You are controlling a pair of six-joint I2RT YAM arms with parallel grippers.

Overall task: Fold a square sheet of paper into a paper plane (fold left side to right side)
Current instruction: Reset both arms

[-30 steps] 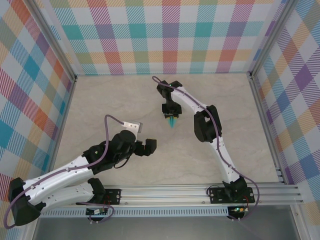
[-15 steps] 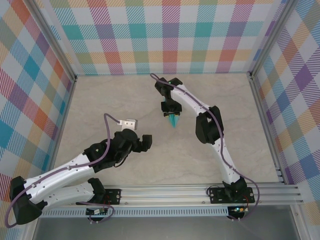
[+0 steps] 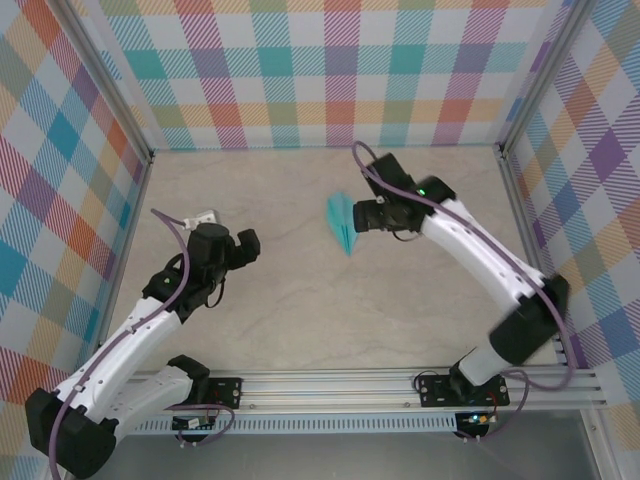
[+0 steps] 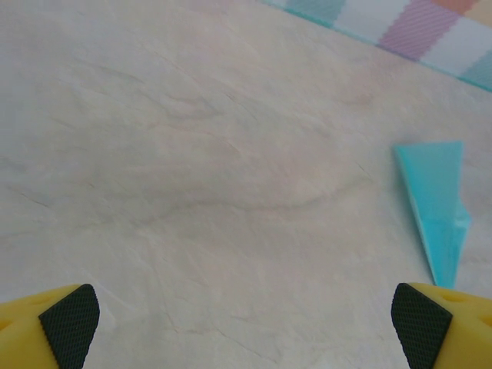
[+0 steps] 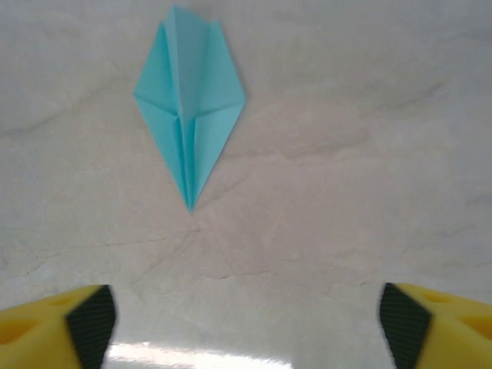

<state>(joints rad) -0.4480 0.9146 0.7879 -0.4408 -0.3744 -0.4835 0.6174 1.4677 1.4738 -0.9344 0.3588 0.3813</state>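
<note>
The paper plane (image 3: pixel 341 222) lies flat on the table (image 3: pixel 300 320), just above the middle of the overhead frame. It is a narrow teal dart with a centre crease, its tip pointing toward the bottom of the picture. The right gripper (image 3: pixel 364 214) sits just beside it on the right, jaws spread wide with nothing between them. The left gripper (image 3: pixel 243 245), at left centre, is also wide open and empty, well apart from the plane. The folding looks complete; little seems left beyond drawing the arms clear.

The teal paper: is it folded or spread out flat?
Folded. The paper is a narrow pointed dart with a crease down its middle, lying loose on the table.
</note>
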